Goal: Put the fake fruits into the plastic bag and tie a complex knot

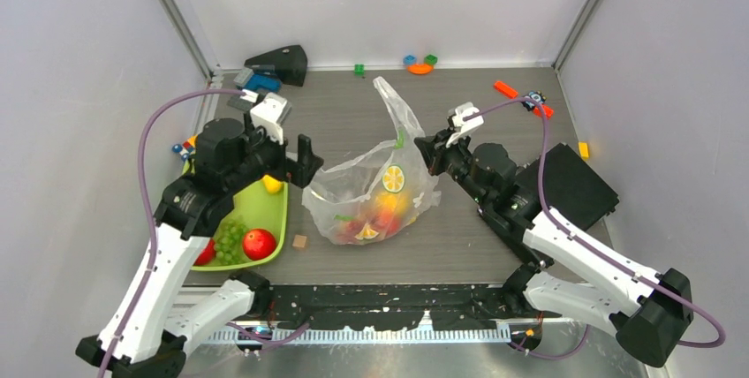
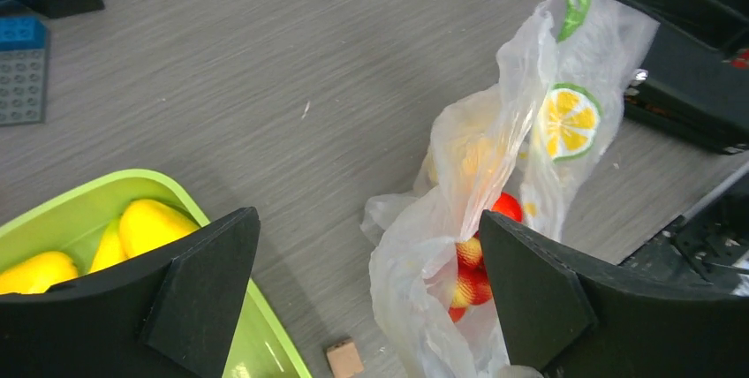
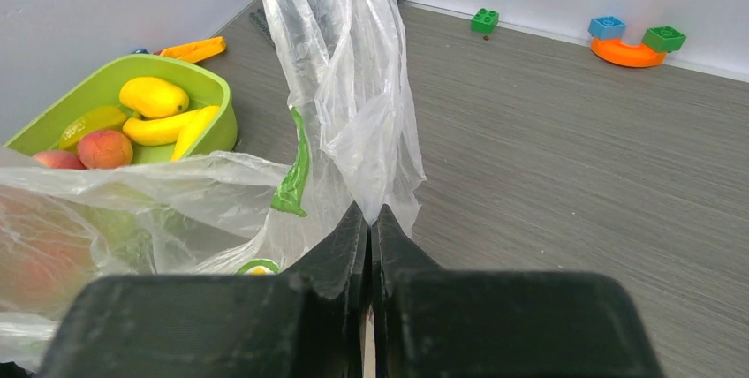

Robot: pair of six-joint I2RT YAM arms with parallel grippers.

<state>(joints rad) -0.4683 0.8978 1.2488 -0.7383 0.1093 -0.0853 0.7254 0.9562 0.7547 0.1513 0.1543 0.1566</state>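
The clear plastic bag (image 1: 371,197) lies at the table's middle with red and yellow fake fruits (image 1: 380,215) inside; one handle loop (image 1: 393,104) stands up. My right gripper (image 1: 430,154) is shut on the bag's right handle, and plastic is pinched between its tips in the right wrist view (image 3: 371,216). My left gripper (image 1: 309,166) is open at the bag's left edge. In the left wrist view (image 2: 371,294) the bag's mouth (image 2: 442,245) lies between the jaws, untouched. More fruits sit in the lime-green tray (image 1: 276,219): lemon (image 1: 272,185), apple (image 1: 259,243), grapes (image 1: 230,238).
A small brown block (image 1: 300,241) lies between tray and bag. A black box (image 1: 574,185) sits at the right, under the right arm. A black wedge (image 1: 281,62) and toy bricks (image 1: 420,64) lie along the back wall, and orange pieces (image 1: 508,89) at the back right.
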